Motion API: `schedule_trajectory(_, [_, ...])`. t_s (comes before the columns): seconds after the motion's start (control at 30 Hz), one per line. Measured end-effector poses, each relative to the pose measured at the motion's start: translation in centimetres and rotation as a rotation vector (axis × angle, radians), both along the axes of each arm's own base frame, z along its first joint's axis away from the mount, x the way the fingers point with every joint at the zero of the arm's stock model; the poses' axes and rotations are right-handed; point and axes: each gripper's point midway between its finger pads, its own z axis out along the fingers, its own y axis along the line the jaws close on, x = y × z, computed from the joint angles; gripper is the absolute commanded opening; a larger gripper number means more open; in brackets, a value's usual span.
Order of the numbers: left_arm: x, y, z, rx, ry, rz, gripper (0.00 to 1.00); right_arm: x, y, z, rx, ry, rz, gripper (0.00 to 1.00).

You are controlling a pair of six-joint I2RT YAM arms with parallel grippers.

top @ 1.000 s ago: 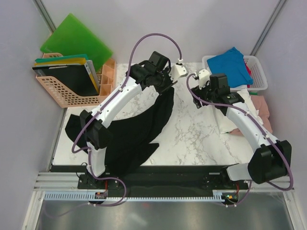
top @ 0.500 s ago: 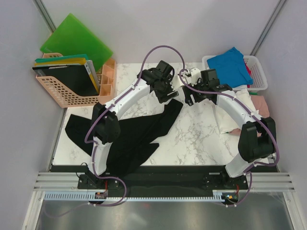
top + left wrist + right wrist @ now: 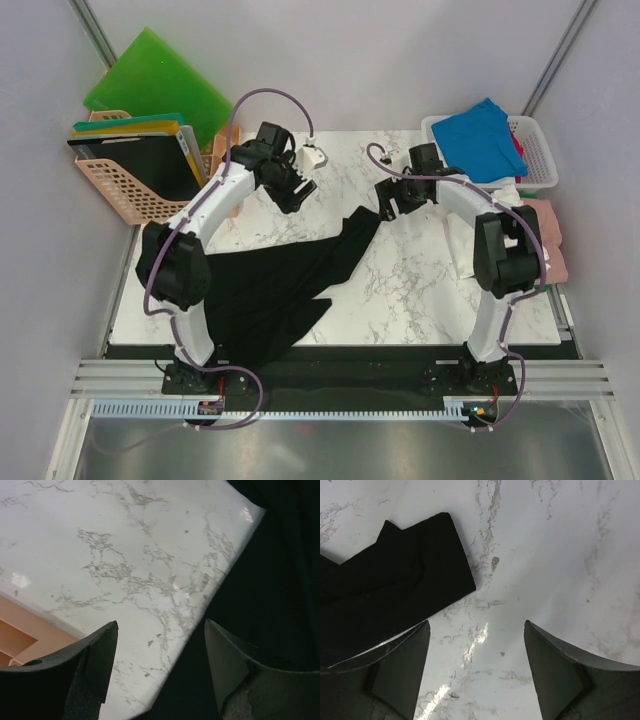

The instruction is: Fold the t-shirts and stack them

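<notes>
The big black t-shirt (image 3: pixel 270 280) lies spread across the marble table (image 3: pixel 420 290); its near part hangs over the front edge. My left gripper (image 3: pixel 296 193) hovers open just past the shirt's far edge. In the left wrist view the gripper (image 3: pixel 160 672) has marble and the black t-shirt's border (image 3: pixel 265 580) between its jaws. My right gripper (image 3: pixel 388 208) is open beside the shirt's far right tip. In the right wrist view the gripper (image 3: pixel 476 672) is over bare marble, with the black corner (image 3: pixel 395 580) apart from it. A blue t-shirt (image 3: pixel 485 130) fills the white basket (image 3: pixel 540 160). A pink t-shirt (image 3: pixel 550 225) lies at the right edge.
A peach wire rack (image 3: pixel 130 190) with flat boards stands at the back left, and a green board (image 3: pixel 155 80) leans behind it. A peach tray (image 3: pixel 225 155) sits next to the left arm. White cloth (image 3: pixel 475 262) lies under the right arm.
My left gripper opened and let go of the black t-shirt, which dropped flat onto the table. The left arm swung left; the right arm moved slightly left.
</notes>
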Motion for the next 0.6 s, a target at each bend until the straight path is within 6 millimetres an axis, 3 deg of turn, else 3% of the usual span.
schedule_trajectory(0.1, [-2.1,-0.9,1.2,-0.036,-0.002,-0.031,0.77,0.8,1.1,-2.3,0.023,0.057,0.015,0.83])
schedule_trajectory(0.23, [-3.5,-1.8,2.6,-0.061,-0.044,-0.064,0.77,1.3,2.3,-3.2,0.058,0.091,0.03,0.83])
schedule_trajectory(0.43, [-3.4,-1.3,2.6,-0.062,-0.058,-0.053,0.78,2.0,4.3,-2.9,0.102,0.092,0.056,0.82])
schedule_trajectory(0.6, [-3.4,-1.2,2.4,-0.059,-0.056,-0.05,0.78,1.7,5.9,-4.7,0.111,0.132,0.081,0.81])
